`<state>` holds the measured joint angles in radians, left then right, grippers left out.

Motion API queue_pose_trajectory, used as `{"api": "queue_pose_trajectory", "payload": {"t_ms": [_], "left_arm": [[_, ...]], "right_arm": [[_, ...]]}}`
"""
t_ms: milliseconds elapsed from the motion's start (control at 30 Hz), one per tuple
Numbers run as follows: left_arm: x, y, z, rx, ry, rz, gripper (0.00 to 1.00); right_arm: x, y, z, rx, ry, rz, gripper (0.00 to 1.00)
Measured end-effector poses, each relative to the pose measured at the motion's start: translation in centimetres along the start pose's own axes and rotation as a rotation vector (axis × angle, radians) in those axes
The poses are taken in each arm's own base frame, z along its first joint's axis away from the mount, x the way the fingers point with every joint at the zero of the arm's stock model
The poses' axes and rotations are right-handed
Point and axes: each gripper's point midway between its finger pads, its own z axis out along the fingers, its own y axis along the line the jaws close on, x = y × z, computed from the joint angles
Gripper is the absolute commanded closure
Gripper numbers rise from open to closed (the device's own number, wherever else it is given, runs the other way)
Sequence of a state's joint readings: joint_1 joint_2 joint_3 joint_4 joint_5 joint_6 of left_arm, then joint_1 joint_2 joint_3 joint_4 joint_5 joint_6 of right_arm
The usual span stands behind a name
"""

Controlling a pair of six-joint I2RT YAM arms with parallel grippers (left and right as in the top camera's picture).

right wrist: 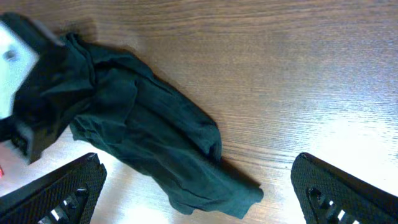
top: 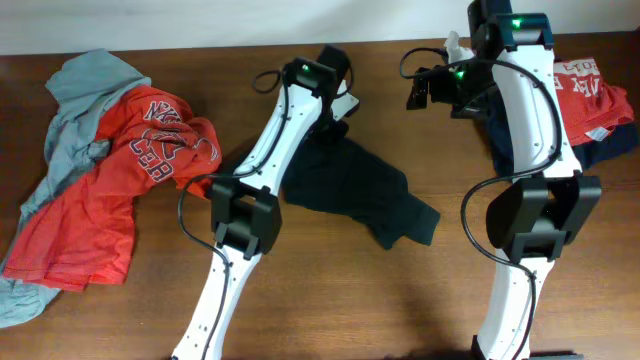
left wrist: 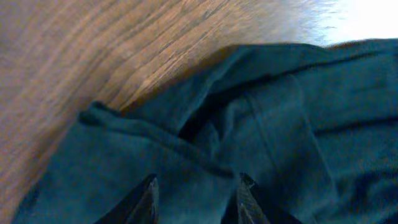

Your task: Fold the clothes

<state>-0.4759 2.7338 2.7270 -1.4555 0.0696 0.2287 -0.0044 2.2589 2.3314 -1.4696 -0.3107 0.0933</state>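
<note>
A black T-shirt (top: 355, 185) lies crumpled in the middle of the wooden table (top: 330, 300). My left gripper (top: 337, 105) hangs over its far left end. In the left wrist view the fingertips stand apart at the bottom edge, so the left gripper (left wrist: 198, 183) is open just above the dark folds of the black T-shirt (left wrist: 280, 124). My right gripper (top: 425, 90) hovers at the back right, wide open and holding nothing. The right wrist view shows the black T-shirt (right wrist: 143, 124) stretched diagonally below and beyond the right gripper (right wrist: 196, 160).
A red-orange shirt with white lettering (top: 110, 190) lies tangled with a grey shirt (top: 85, 85) at the left. At the back right, another red-orange shirt (top: 590, 90) rests on a navy one (top: 615, 140). Bare wood shows along the front edge.
</note>
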Motion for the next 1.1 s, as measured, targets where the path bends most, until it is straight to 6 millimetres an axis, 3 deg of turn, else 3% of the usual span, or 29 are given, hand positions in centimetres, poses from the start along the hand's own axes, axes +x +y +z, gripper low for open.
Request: {"api": "queue_pose_trajectory", "payload": {"t_ms": [200,367,500,667,767,867,967,1100], "left_arm": [[0.4,0.1,2.1,0.006,0.032,-0.039,0.61],[0.2,0.4,2.4,-0.007,0.024,-0.056,0.82],[0.3,0.9,2.4,-0.039,0.029,-0.070,0.94],[0.6,2.2,1.8,-0.117,0.042,-0.100,0.94],[-0.1,3.1,0.3,-0.155,0.006,-0.117,0.93],[-1.0,4.4,-2.9,-0.184,-0.071,-0.151,0.80],[-2.0,6.5,-7.2,-0.210,-0.192,-0.205,0.79],[-1.5,8.9,-10.7,-0.226,-0.257,-0.257,0.81]], "right_arm": [[0.0,0.0,0.0,0.000,-0.001,0.000,0.02],[0.0,0.0,0.0,0.000,-0.001,-0.010,0.02],[-0.1,0.0,0.0,0.000,-0.002,-0.020,0.02],[-0.2,0.0,0.0,-0.001,-0.009,-0.025,0.02],[-0.3,0.0,0.0,-0.001,-0.012,-0.027,0.02],[-0.3,0.0,0.0,-0.001,-0.012,-0.026,0.02],[-0.3,0.0,0.0,-0.001,-0.012,-0.027,0.02],[-0.3,0.0,0.0,-0.001,-0.012,-0.026,0.02]]}}
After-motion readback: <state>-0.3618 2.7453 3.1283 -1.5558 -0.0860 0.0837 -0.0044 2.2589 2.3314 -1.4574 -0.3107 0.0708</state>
